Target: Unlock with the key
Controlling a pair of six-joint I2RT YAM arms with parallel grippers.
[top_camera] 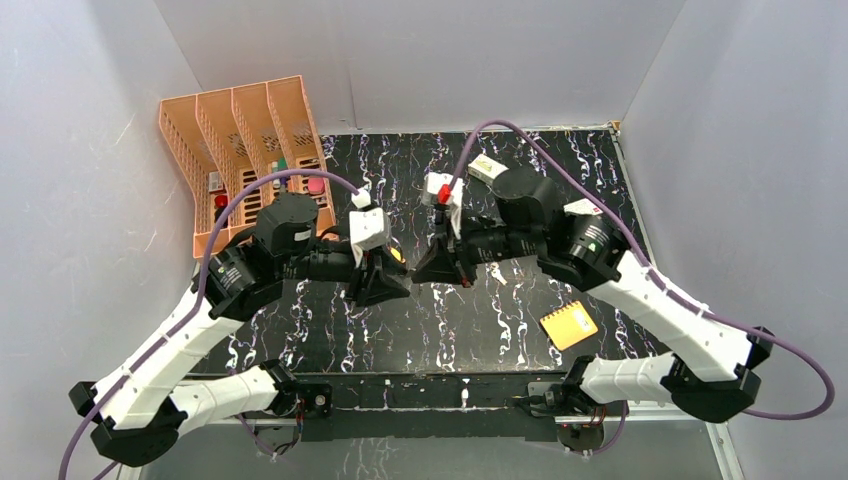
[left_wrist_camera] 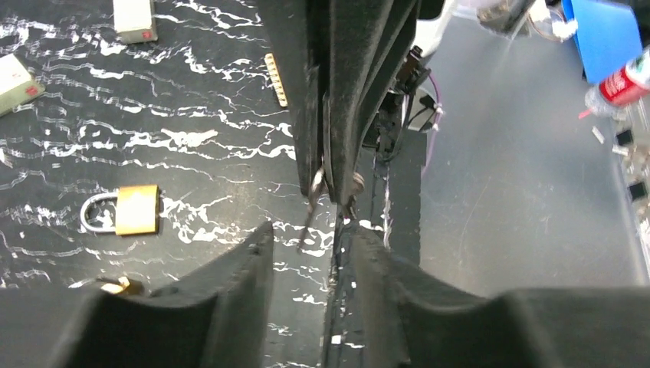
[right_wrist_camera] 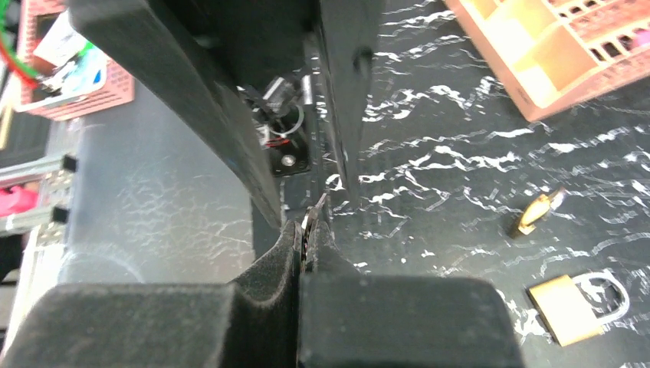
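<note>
- Black, white-veined tabletop point(top_camera: 480, 320) forms the work surface.
- Right gripper point(right_wrist_camera: 308, 234) is clamped on the tiny silver metal key point(left_wrist_camera: 310, 208), held above table centre.
- Left gripper point(left_wrist_camera: 310, 234) is released, with its jaws parted either side of the key.
- Brass padlock point(left_wrist_camera: 136, 209) lies flat at 9 o'clock of the key in the left wrist view.

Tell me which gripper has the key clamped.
The right gripper: its fingers are pressed shut on the key. The left gripper faces it with its fingers standing apart, open.
</note>
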